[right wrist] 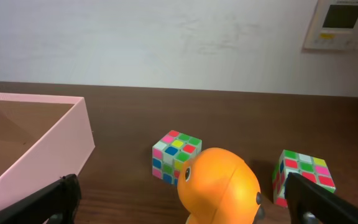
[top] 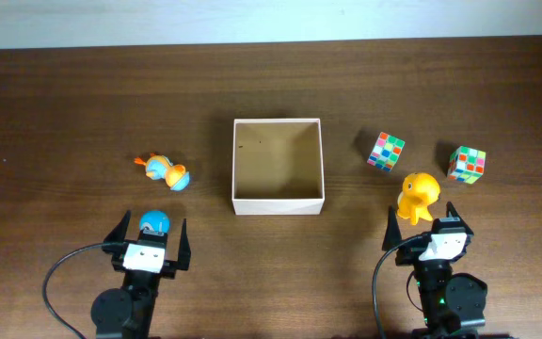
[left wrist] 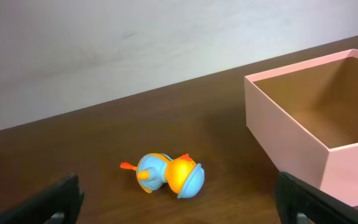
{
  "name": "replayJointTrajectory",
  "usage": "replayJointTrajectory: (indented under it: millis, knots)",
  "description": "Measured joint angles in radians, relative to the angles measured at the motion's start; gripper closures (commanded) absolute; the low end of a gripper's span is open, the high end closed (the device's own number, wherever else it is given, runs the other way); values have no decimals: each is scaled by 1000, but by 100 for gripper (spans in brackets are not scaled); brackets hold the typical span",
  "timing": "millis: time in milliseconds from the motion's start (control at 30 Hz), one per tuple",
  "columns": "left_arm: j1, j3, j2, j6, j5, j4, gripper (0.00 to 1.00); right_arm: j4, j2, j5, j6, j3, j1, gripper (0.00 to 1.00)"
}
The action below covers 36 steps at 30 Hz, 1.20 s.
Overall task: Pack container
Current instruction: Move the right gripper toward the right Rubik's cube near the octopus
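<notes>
I have both arms parked at the near edge of the table, and nothing is packed. The square shallow box with pink walls and a tan floor (top: 278, 204) sits mid-table between the two arms, with nothing in it.

The left gripper (left wrist: 182, 205) has its fingers spread wide. The overhead view shows a small blue rounded toy (top: 153, 222) between them (my left wrist view doesn't show it, so I can't tell whether anything touches it). Further out, well left of the box, a blue-and-orange plastic bird toy (left wrist: 166, 174) lies on its side.

The right gripper (top: 422, 215) is also spread wide, with a rounded orange plastic duck (right wrist: 219, 183) standing between its fingertips, not pinched. Beyond the duck are two multi-coloured puzzle cubes: one (top: 386, 151) near the box's right wall, the other (top: 466, 164) further right.

By my count all five toys are outside the box, so the whole job is left. The blue toy and the duck look like the nearest first picks.
</notes>
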Motion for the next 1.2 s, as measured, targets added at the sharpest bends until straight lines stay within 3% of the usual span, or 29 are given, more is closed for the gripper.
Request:
replayJointTrajectory:
  millis: [633, 900, 1033, 1200]
  knots:
    - [0, 0, 0, 0, 0, 0, 1, 7, 0, 3, 2, -1, 0, 1]
    - [0, 0, 0, 0, 0, 0, 1, 103, -1, -61, 113, -3, 0, 1]
    - [0, 0, 0, 0, 0, 0, 1, 9, -1, -72, 212, 22, 0, 1]
    - [0, 0, 0, 0, 0, 0, 1, -193, 32, -52, 272, 197, 0, 1]
